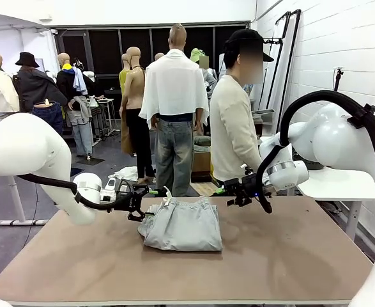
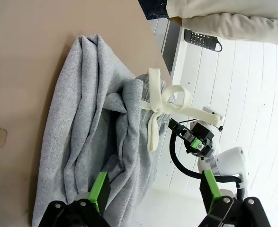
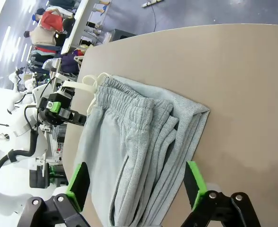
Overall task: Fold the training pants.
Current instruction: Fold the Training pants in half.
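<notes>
The soft light grey training pants (image 1: pixel 182 225) lie folded in a bundle on the brown surface (image 1: pixel 289 256), near its far edge and about the middle. Their stretchy waistband and white drawstring (image 2: pixel 158 109) point to the far edge. The left claw (image 1: pixel 138 203) sits just beside the pants on their left, with its green-tipped fingers (image 2: pixel 100 187) wide apart and holding nothing. The right claw (image 1: pixel 233 191) is near the far edge, to the right of the pants, fingers also apart and empty. A person in a cream top (image 1: pixel 233 131) stands at the far edge.

One training pants (image 1: pixel 183 225), two pincers, several people (image 1: pixel 234 128), one table (image 1: pixel 289 256).
</notes>
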